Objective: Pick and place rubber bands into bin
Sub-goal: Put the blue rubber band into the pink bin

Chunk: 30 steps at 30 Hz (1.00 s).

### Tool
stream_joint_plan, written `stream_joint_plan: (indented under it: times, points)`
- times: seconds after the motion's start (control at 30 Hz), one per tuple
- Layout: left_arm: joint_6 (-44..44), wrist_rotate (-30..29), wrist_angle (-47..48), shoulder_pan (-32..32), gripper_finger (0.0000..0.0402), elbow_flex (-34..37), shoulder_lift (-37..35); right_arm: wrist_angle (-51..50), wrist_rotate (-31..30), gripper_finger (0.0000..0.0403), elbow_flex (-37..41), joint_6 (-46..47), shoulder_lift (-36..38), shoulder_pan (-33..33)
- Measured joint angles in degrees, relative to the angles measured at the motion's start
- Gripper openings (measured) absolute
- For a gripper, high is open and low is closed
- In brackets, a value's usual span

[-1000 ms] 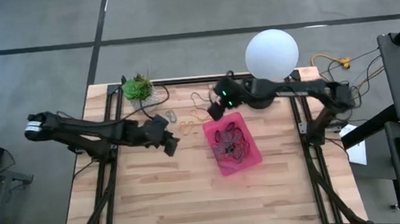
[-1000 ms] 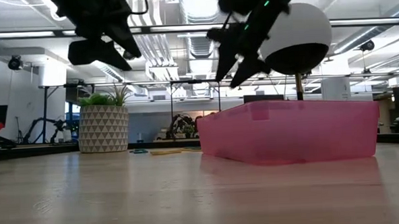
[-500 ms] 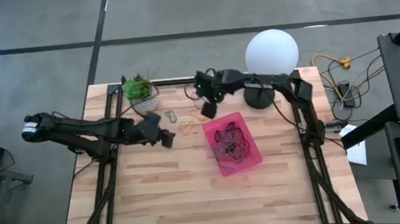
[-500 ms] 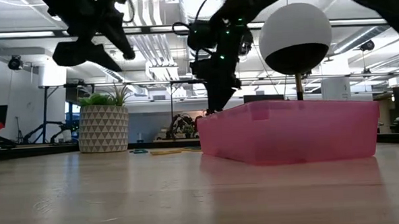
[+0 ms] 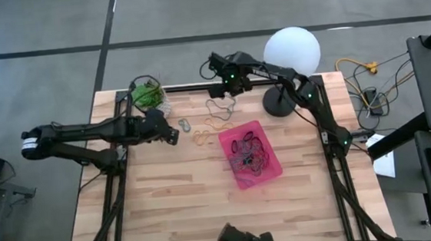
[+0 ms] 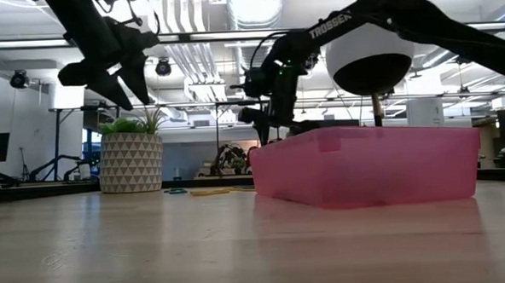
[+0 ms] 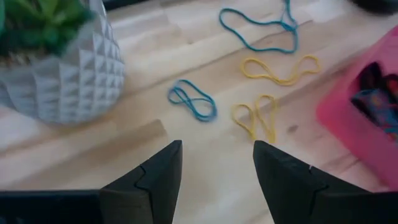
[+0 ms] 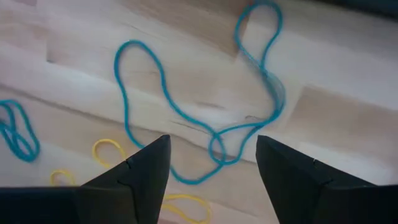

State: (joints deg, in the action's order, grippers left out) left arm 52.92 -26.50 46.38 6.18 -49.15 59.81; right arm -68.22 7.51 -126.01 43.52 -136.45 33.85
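Note:
The pink bin (image 5: 250, 155) stands right of the table's middle with several rubber bands inside; it also shows in the low view (image 6: 364, 165). Loose bands lie flat on the wood to its far left: a large thin loop (image 8: 205, 99), a small doubled loop (image 7: 191, 101) and two tan ones (image 7: 255, 118) (image 7: 281, 70). My right gripper (image 8: 211, 168) is open and empty, above the large loop near the far edge (image 5: 224, 80). My left gripper (image 7: 214, 168) is open and empty, above the table beside the small doubled loop (image 5: 172, 133).
A white patterned pot with a green plant (image 5: 149, 95) stands at the far left, close to my left gripper. A lamp with a white globe (image 5: 293, 53) stands at the far right, behind my right arm. Bare wood lies toward the near edge.
My right gripper has gone from the bin's far left corner toward the table's far edge, over the large loop. My left gripper has gone toward the far edge and a little left, nearer the plant pot. The bands and the bin have stayed put.

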Motion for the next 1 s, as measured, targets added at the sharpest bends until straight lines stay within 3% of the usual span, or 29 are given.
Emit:
stream_joint_plan:
  times: [0.27, 0.47, 0.63, 0.77, 0.83, 0.93, 1.0]
  points:
    - [-14.0, 0.0, 0.2, 2.1, 0.0183, 0.0, 0.0, -2.8, -10.9, 0.0195, -2.3, 9.5, -2.1, -2.0]
    - [-21.4, 0.0, 0.2, 2.1, 0.0183, 0.0, 0.0, -3.0, -11.3, 0.0176, -2.2, 9.5, -1.6, -6.3]
    - [-25.4, -0.9, 0.2, 2.8, 0.0183, 0.0, 0.0, -1.1, -23.5, 0.0167, -2.3, 9.9, 1.5, -11.2]
    - [-28.3, -0.8, 1.0, 4.0, 0.0183, 0.0, 0.0, -3.5, -34.0, 0.0164, -2.2, -7.2, 3.1, -14.9]
    - [-29.4, -0.1, 1.4, 4.4, 0.0183, 0.0, 0.0, -5.2, -32.6, 0.0164, -2.2, -21.0, 3.8, -16.0]
    - [-29.8, 2.1, 1.7, 4.8, 0.0183, 0.0, 0.0, -10.3, -25.9, 0.0164, -2.2, -43.1, 4.3, -16.1]
    - [-29.9, 3.6, 1.7, 4.8, 0.0183, 0.0, 0.0, -13.4, -30.1, 0.0164, -2.1, -55.0, 4.3, -15.9]
